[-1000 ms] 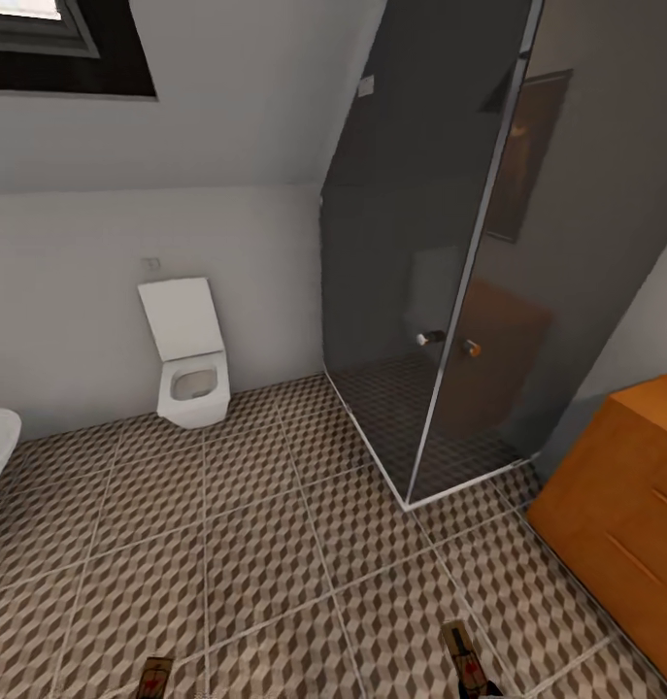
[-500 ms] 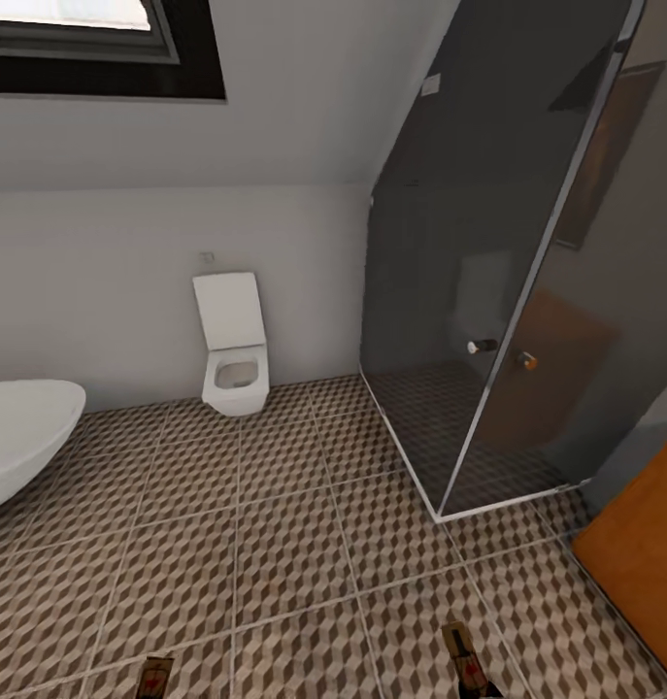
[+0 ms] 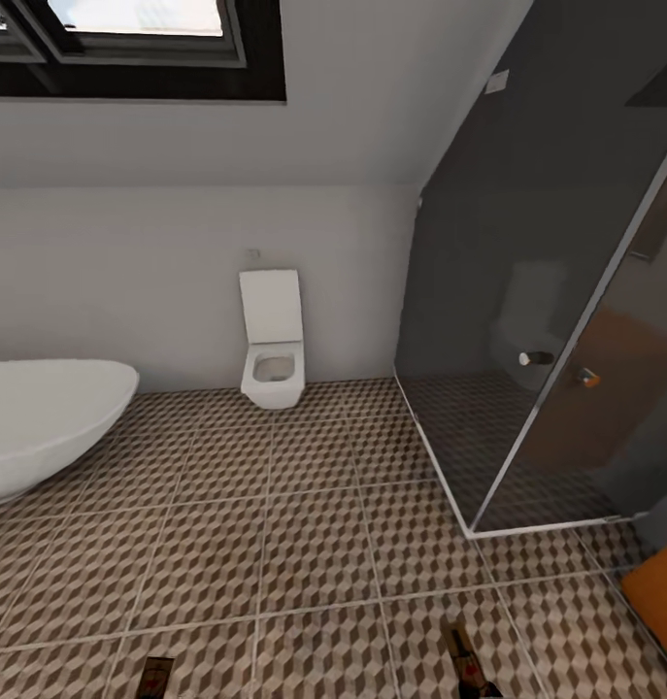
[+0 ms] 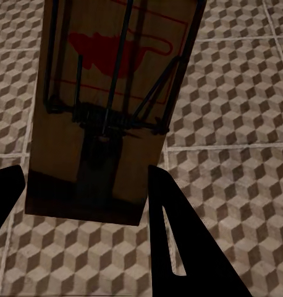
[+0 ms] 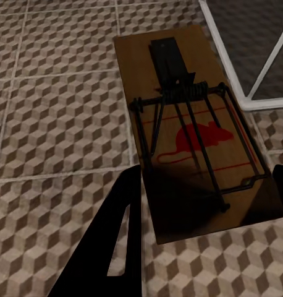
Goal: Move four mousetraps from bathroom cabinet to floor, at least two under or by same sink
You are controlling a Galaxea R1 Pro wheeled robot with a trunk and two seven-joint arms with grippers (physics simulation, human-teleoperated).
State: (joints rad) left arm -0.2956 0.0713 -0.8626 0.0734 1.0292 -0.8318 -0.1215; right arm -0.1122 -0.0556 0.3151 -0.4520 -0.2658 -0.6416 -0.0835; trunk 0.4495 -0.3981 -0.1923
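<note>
Two traps are in my hands — one in each — above the floor point(image 3: 304, 524) of cube-patterned tiles with pale grout. My left gripper point(image 4: 86, 204) has its dark fingers point(image 4: 169, 235) set either side of the left trap point(image 4: 110, 105), a tan board with dark wire parts and a red mouse mark; its tip peeks in at the head view's lower edge point(image 3: 156, 675). My right gripper point(image 5: 203, 204) clasps the right trap point(image 5: 191, 124) the same way, and that board also juts into the head view point(image 3: 466, 660).

Ahead, the tiles run open to a white wall, where a toilet point(image 3: 272, 340) stands with its lid up. A white bathtub point(image 3: 42, 427) bulges in on my left side. On my right a dark glass shower point(image 3: 556, 291) stands with its corner frame meeting the tiles, and past it a sliver of the orange cabinet point(image 3: 658, 602) shows. A dark-framed skylight point(image 3: 129, 44) sits in the sloped ceiling.
</note>
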